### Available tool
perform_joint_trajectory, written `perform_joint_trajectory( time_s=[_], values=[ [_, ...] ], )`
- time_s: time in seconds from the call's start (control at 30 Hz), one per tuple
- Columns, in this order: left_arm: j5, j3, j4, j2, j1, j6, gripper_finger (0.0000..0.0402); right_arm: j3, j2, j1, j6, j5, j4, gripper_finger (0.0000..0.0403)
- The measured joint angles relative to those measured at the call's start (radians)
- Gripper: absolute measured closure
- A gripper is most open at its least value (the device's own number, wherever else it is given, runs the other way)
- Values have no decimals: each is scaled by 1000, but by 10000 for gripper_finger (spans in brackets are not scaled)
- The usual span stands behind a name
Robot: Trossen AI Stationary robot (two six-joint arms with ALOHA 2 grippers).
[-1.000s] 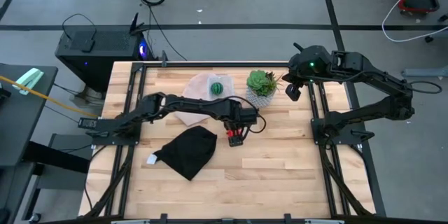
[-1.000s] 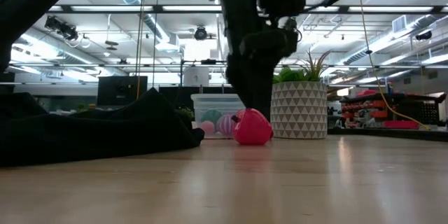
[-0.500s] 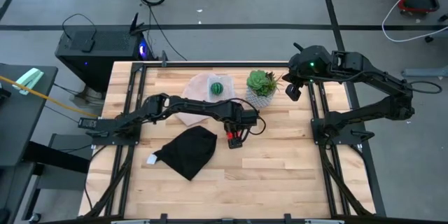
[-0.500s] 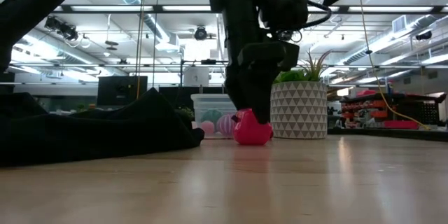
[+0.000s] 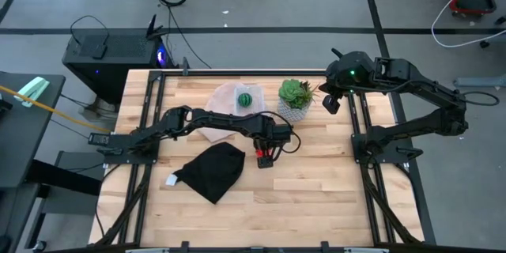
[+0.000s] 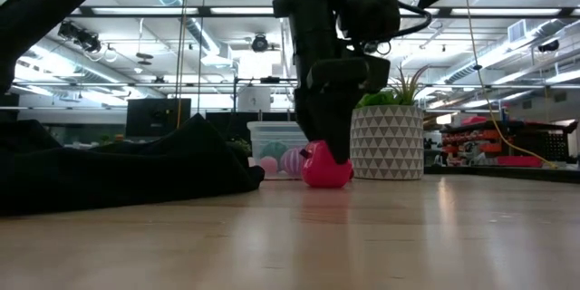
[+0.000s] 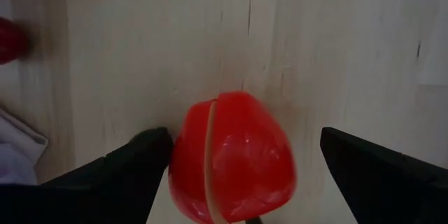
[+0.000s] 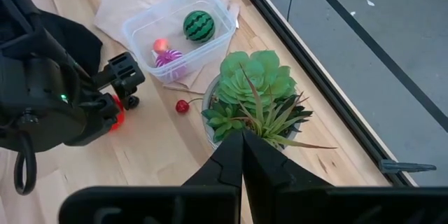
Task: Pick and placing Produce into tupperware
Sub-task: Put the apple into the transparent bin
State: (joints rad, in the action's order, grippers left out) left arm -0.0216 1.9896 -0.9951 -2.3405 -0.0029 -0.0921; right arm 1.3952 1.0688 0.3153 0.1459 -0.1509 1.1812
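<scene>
Glossy rounded red produce (image 7: 231, 157), seamed.

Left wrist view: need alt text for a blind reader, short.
A glossy red toy fruit with a pale seam down its side sits on the light wooden table, between the open left gripper's two dark fingers; one finger is close beside it, the other well apart. Another red piece shows at the frame's edge.

Two dark jointed arms, black cables looped alongside, a green light seemingly glowing on each wrist.
</scene>
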Motion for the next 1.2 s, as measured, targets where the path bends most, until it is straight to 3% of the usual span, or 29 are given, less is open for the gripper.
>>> perform_joint_trajectory(
  time_s=[0.63,1.2],
  values=[
    [2,0,-10,-25,1,2,21,0,0,0,8,3,0,387],
    [9,0,-13,-25,1,0,71,0,0,0,12,3,0,387]
  ],
)
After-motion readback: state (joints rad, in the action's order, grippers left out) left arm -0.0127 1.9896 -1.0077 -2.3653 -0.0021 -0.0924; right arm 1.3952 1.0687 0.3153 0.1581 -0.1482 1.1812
